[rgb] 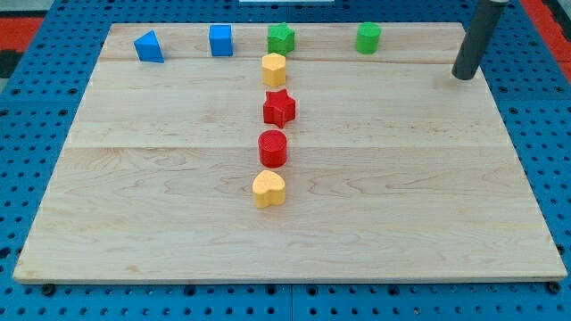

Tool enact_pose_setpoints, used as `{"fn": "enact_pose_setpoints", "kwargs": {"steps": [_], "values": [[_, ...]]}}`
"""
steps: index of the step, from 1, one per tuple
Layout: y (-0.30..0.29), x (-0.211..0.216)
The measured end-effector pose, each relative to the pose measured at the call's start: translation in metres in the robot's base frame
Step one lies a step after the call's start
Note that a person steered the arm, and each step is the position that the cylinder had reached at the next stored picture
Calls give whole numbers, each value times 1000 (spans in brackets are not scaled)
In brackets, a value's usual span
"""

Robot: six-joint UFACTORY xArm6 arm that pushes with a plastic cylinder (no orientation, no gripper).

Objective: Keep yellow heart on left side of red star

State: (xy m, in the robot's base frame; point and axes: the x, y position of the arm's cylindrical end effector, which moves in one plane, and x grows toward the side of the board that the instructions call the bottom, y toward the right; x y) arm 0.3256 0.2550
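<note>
Pale wooden board (161, 232), blue pegboard (36, 160) around.

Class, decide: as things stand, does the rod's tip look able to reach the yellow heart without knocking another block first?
Probably yes. My tip is near the view's top right, and bare board lies between it and the yellow heart; the red cylinder sits just above the heart, off that path.

Board on a perforated base

A pale wooden board (178, 259) is laid on a blue perforated surface (36, 107); red is seen at the far corners.
</note>
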Motion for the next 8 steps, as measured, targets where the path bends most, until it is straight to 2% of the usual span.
{"fn": "enact_pose_setpoints", "kwargs": {"steps": [1, 3, 5, 6, 7, 8], "values": [[-12, 33], [-89, 53], [-132, 169], [-188, 221], [-250, 220], [-259, 178]]}}
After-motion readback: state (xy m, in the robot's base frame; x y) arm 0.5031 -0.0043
